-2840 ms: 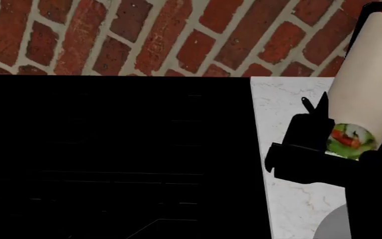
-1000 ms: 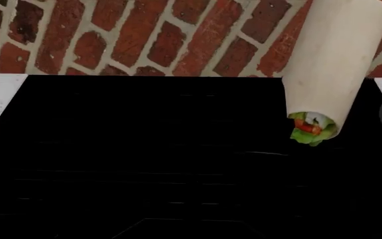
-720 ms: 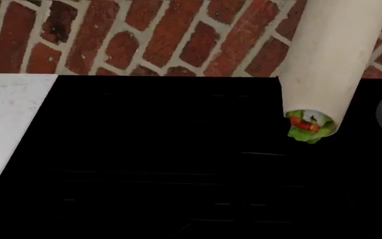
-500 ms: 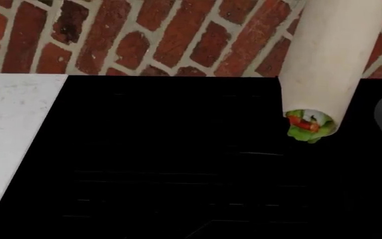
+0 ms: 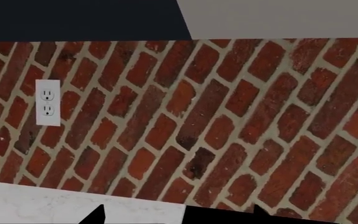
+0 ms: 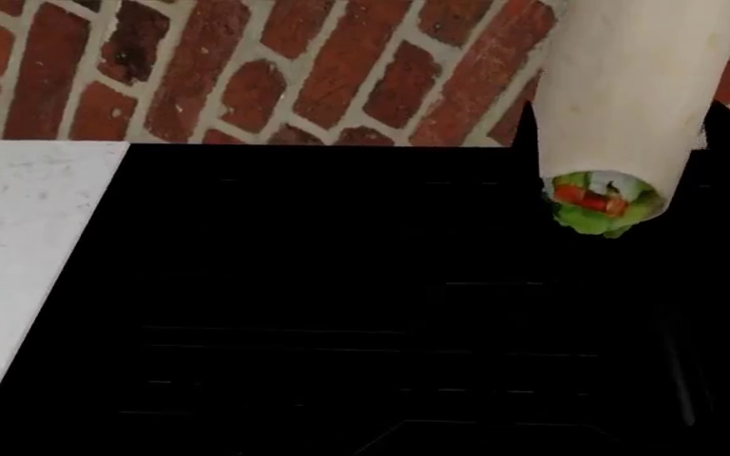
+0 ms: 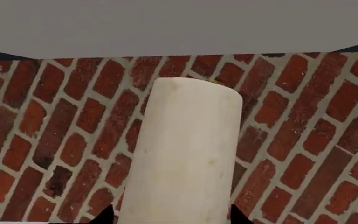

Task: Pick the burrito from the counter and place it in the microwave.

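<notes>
The burrito (image 6: 627, 95) has risen a little against the brick wall (image 6: 277, 66), high over the black stove (image 6: 339, 304), clear of the worktop (image 6: 23, 237). The right tool (image 7: 169, 217) is clamped on it; the left tool's (image 5: 175, 214) state I cannot tell. The microwave is not visible.

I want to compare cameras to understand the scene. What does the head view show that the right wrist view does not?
Only the head view shows the burrito's cut end with lettuce and red filling, the black stove top and the white counter. Only the right wrist view shows the burrito's far end and a grey surface above the bricks. Both show the beige burrito and the brick wall.
</notes>
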Available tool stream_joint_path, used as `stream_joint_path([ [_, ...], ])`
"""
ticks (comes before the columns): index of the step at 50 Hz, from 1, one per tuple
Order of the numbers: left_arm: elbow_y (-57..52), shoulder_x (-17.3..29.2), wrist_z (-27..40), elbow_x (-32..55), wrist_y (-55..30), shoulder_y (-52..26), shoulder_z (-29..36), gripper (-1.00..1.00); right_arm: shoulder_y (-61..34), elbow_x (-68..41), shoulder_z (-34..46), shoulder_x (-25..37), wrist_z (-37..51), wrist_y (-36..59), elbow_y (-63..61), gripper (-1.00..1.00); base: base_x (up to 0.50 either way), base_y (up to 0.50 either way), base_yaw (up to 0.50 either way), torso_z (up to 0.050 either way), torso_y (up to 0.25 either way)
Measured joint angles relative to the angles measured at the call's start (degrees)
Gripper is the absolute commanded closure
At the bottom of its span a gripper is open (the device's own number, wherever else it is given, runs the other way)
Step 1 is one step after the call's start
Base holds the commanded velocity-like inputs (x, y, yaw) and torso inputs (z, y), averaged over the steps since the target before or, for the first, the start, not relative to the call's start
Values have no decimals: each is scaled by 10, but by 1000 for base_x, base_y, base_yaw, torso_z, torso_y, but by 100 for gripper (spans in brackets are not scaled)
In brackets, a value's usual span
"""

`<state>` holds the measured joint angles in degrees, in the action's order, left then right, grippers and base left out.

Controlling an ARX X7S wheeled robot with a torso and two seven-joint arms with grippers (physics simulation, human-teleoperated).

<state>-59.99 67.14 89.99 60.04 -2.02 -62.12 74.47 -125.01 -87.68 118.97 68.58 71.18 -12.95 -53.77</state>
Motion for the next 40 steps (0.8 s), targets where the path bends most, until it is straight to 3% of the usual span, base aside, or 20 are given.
stream_joint_path([
  [14, 0, -5, 0, -2, -6, 8, -5, -100, -62, -77, -88, -6, -6, 64, -16, 100, 0, 0, 0, 1, 0],
  [40, 0, -8, 0, 0, -7, 3, -3, -100, -72, -159, -250, -53, -44, 144, 49, 100, 0, 0, 0, 0, 0],
])
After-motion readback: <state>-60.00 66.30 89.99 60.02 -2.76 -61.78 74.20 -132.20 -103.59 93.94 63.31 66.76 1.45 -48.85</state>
